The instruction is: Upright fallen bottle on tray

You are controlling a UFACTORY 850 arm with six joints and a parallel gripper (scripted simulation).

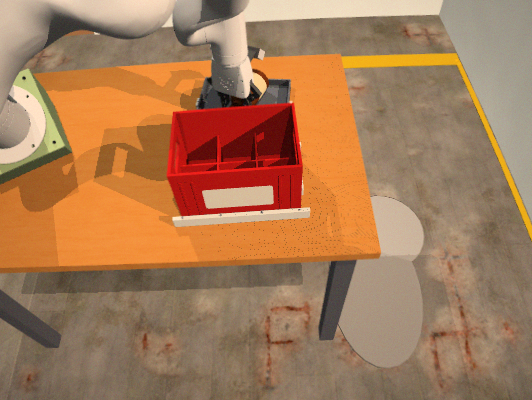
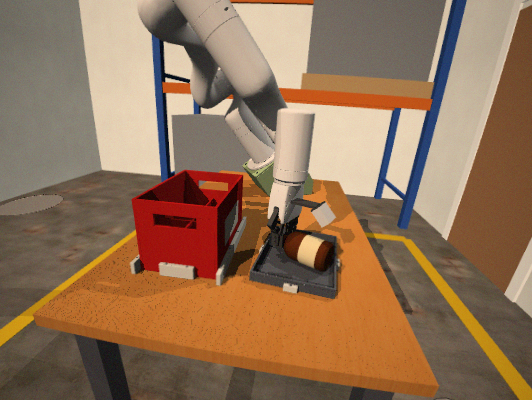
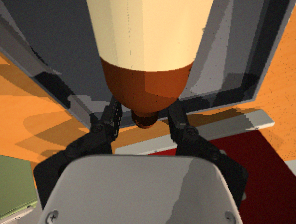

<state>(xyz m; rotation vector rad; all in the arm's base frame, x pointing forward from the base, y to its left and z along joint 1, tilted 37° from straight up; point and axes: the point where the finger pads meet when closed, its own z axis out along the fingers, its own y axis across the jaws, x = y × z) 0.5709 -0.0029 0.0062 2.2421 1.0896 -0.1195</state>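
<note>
The brown bottle (image 1: pixel 260 82) (image 2: pixel 311 251) (image 3: pixel 150 40) with a cream label lies on its side in the dark grey tray (image 2: pixel 310 289) (image 3: pixel 235 75). Its neck points toward the red crate's side. My gripper (image 1: pixel 239 101) (image 2: pixel 278 242) (image 3: pixel 145 104) is open, pointing down at the neck end. In the wrist view one finger stands on each side of the neck and lower shoulder, with gaps between. The tray sits flat on the table. The red crate (image 1: pixel 190 196) (image 2: pixel 175 247) (image 3: pixel 237 160) stands level beside it. In the top view the crate and wrist hide the fingertips.
White stop strips (image 1: pixel 240 217) (image 2: pixel 176 270) (image 3: pixel 200 135) stand along the crate's base. A small white block (image 2: pixel 290 288) sits at the tray's rim. The crate's tall walls rise close to my gripper's side. The green robot base (image 1: pixel 59 135) is at the other end of the table.
</note>
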